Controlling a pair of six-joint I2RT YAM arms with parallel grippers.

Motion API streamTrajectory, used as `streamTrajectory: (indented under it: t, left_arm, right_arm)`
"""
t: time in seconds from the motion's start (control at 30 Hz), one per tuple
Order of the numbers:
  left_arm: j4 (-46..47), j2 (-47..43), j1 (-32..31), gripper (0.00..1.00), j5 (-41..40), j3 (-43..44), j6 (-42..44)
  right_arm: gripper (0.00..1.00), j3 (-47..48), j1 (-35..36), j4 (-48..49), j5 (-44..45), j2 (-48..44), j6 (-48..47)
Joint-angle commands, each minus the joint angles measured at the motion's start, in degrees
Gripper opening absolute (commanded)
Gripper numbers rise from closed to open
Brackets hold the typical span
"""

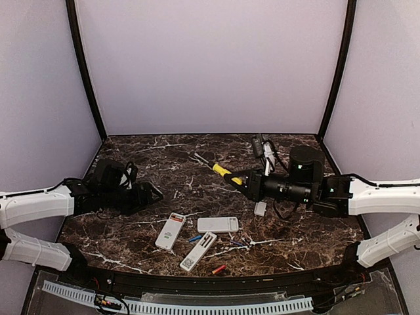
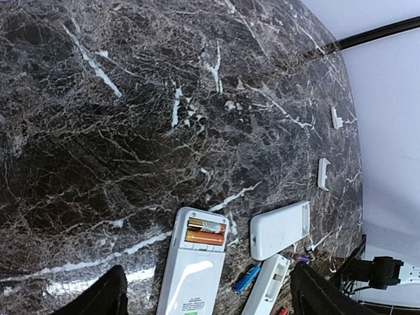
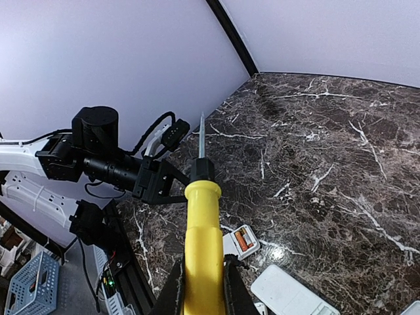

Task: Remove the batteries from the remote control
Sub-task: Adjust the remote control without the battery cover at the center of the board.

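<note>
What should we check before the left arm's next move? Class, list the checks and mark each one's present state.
1. The left fingers open: ok.
2. Cover off the left remote: ok.
3. Its batteries lifted out: not ok, both seated.
4. The right fingers gripping the screwdriver: ok.
5. Screwdriver tip away from the remotes: ok.
6. The middle remote emptied: cannot tell.
</note>
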Motion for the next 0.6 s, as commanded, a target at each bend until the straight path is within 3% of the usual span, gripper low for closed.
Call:
streamTrajectory:
  t: [0.0,0.33,0.57]
  left_arm:
    - [3.2,5.0,0.8,0.85,2.6,-0.2,2.7]
    - [4.1,12.5,0.9,0.84,1.8,3.5,7.6]
    - [9.9,19.6,0.8,0.81,6.2,5.4,7.9]
  right_arm:
    - [0.00,1.0,-0.2,-0.8,0.6,-0.8,0.0]
    - [0.00,0.6,-0.2,-2.1,0.7,-0.6,0.5]
    - [0.00,0.0,-0.2,-3.6,0.9,-2.3,0.9]
